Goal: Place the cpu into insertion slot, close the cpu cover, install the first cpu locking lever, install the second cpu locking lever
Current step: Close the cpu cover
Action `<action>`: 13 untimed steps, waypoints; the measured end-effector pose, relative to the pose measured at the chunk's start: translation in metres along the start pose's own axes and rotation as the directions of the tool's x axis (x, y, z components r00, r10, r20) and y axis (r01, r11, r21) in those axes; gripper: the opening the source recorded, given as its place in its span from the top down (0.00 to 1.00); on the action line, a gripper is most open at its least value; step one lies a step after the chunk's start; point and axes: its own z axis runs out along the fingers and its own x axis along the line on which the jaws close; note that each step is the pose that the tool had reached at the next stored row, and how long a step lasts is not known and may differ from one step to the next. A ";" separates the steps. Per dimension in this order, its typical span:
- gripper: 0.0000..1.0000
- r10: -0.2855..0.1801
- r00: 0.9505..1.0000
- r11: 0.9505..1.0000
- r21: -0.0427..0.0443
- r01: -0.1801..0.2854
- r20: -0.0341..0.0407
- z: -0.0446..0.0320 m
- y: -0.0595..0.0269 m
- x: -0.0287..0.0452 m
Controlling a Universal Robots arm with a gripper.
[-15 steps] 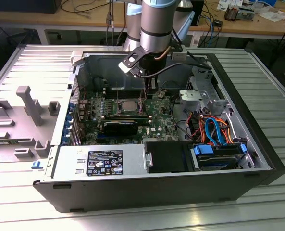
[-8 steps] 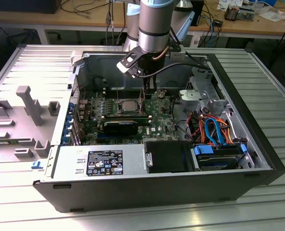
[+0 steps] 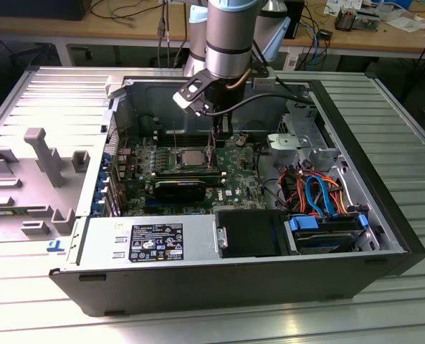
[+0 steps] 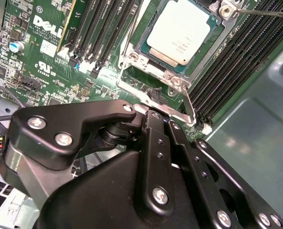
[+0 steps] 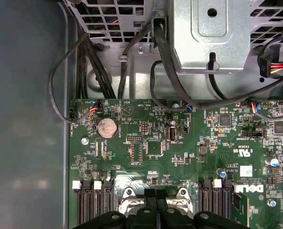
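1. Hanging low inside an open computer case [image 3: 234, 283] on a ribbed metal counter [image 3: 384, 315], the single arm's gripper [image 3: 214, 147] sits over the green board [image 3: 241, 172]. It is at the edge of the insertion slot [image 3: 170, 160] that faces the exterior view's right.
2. The cpu [image 3: 190, 156], a dull silver square, lies flat in that slot. The chip is therefore just beside the gripper, toward the exterior view's left.
3. In the second wrist view the cpu [image 4: 179, 31] is seated squarely. The cpu cover [image 4: 203, 55], a thin grey frame, appears to stand raised rather than lie down around it, though the angle makes this hard to confirm.
4. A thin wire locking lever [image 4: 172, 110] runs along the socket's left side in that view. Its long axis points away from the black gripper body.
5. A second wire lever [image 4: 265, 13] stands upright at the far side of the socket, well apart from the gripper.
6. In the first wrist view the gripper's two black fingers [image 5: 150, 210] are drawn together with only a thin seam between them. Nothing shows pinched there, and I cannot tell whether they nip the near lever.
7. Long black memory slots [image 4: 103, 28] flank the socket on both sides.
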 end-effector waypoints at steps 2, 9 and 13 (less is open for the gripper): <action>0.89 0.000 1.000 1.000 0.000 0.000 0.000 0.0000 -0.0003 0.0000; 0.89 0.000 1.000 1.000 0.000 0.000 0.000 0.0000 -0.0015 0.0000; 0.89 0.000 1.000 1.000 0.000 0.000 0.000 0.0000 -0.0022 0.0000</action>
